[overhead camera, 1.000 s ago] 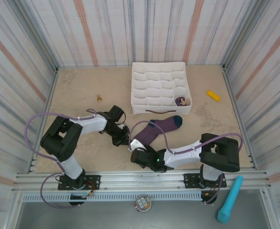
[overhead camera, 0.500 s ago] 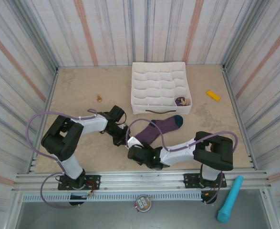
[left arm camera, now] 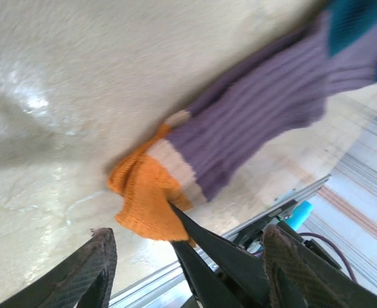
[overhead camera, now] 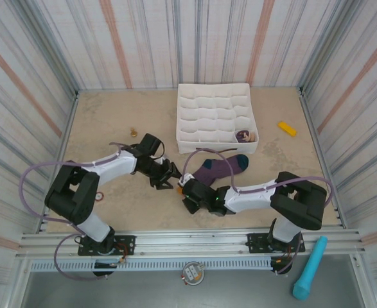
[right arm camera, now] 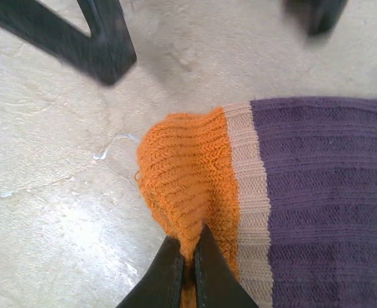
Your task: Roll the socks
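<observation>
One purple sock [overhead camera: 217, 168] lies flat on the table below the tray, its teal heel [overhead camera: 239, 160] to the right and its orange toe [overhead camera: 179, 188] to the left. My right gripper [right arm camera: 187, 256] is shut on that orange toe [right arm camera: 182, 186], pinching a fold of knit; it sits low at the toe [overhead camera: 184, 191]. My left gripper [overhead camera: 169, 175] stands open just left of the toe, its fingers [left arm camera: 101, 260] raised higher than the toe [left arm camera: 146, 199] without touching it. A small purple knit bundle [overhead camera: 245, 135] sits in a front compartment of the tray.
The white compartmented tray [overhead camera: 214, 115] stands behind the sock. A yellow block [overhead camera: 287, 129] lies at the right, a small brass piece [overhead camera: 133, 132] at the left. A teal cylinder [overhead camera: 310, 266] rests beyond the front rail. Striped walls enclose the table.
My right gripper has moved away from the front edge, up to the sock's toe. My left gripper has opened and risen. The sock's foot end has shifted slightly.
</observation>
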